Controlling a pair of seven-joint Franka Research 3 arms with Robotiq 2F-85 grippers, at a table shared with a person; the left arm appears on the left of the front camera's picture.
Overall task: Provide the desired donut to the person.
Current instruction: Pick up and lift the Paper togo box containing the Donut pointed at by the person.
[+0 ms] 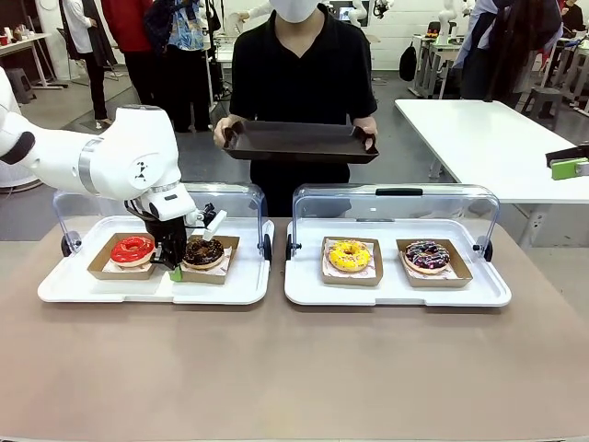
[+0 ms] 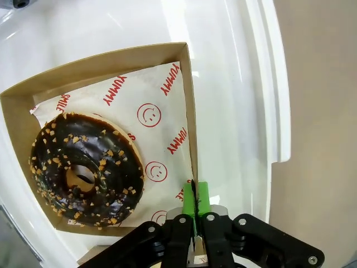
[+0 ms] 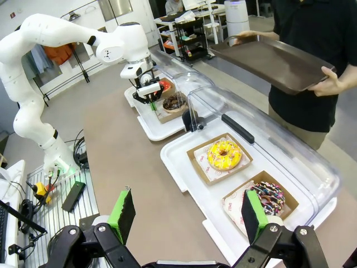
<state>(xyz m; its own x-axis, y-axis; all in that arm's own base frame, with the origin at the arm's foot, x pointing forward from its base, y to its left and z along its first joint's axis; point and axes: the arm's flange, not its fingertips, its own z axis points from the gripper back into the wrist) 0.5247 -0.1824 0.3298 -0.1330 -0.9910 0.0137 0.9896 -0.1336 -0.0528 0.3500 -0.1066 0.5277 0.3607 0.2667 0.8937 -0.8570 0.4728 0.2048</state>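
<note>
On the white tray [image 1: 74, 287], the cardboard box [image 2: 111, 58] of the chocolate donut [image 2: 111, 167] is clamped at its rim by the left gripper [image 2: 195, 192]; the right gripper [image 3: 189, 215] is held wide above the table [image 1: 276, 368].

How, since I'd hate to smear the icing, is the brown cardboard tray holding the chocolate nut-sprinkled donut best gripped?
Pinch its thin upright side wall near a corner, coming straight down from above. The brown cardboard tray has low vertical walls standing clear of the chocolate nut-sprinkled donut, with bare printed paper liner between. The left gripper has its jaws shut on that wall this way.
</note>
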